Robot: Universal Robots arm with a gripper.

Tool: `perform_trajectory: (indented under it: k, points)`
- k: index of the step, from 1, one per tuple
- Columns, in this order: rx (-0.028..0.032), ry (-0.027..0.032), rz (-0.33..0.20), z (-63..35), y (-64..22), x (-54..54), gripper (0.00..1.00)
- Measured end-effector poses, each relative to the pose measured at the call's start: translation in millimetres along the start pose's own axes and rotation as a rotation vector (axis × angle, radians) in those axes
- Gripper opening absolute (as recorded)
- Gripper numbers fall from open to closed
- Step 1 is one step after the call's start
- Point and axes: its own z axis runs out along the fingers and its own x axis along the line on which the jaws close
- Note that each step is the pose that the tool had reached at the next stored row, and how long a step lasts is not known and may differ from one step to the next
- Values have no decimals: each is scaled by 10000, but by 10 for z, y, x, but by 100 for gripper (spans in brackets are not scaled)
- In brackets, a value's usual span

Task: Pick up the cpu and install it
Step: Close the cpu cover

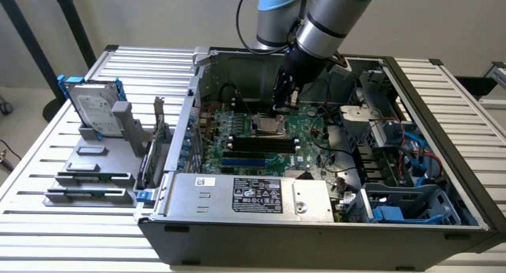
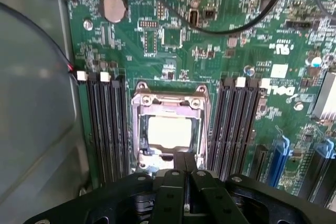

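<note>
Jaws pressed together, shiny pale square cpu (image 2: 167, 132) inside socket (image 2: 170, 100)

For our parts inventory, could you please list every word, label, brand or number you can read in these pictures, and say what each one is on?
"DELL": white print on the green motherboard, beside the memory slots.
Power supply label: text too small to read.
Power supply barcode sticker: too small to read.
Hard drive label: too blurred to read.
Motherboard white sticker: nothing legible.
</note>
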Motion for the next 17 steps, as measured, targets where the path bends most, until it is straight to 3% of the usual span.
perform_trajectory:
  k: [7,13,17]
  points:
    - [184,57,-21,73,-159,-1,11]
    - [197,114,-39,143,-183,-4,11]
    - [197,129,-44,218,-248,-5,11]
